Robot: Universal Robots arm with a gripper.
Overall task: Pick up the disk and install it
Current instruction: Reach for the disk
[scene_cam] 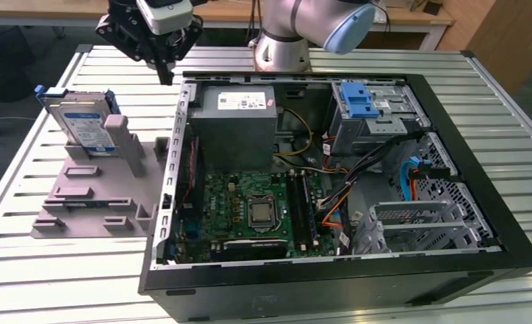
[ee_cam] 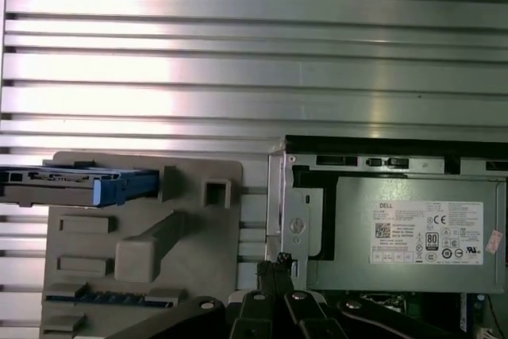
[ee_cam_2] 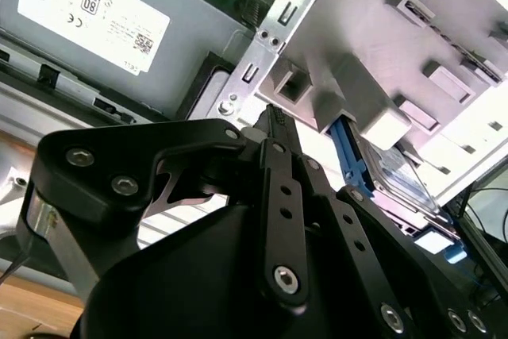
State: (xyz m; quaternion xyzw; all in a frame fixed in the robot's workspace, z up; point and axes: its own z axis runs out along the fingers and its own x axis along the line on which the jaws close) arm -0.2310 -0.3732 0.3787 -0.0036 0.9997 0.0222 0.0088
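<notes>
disk [scene_cam: 79,123] partly hidden by grey holder [scene_cam: 95,196], arm [scene_cam: 282,40] cropped

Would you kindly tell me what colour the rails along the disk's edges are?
Blue rails on the disk, clearest in the exterior view.

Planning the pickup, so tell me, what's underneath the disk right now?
The disk stands on edge in a slot of the grey holder, which lies on the slatted table. The holder's blocks cover the disk's bottom edge.
</notes>
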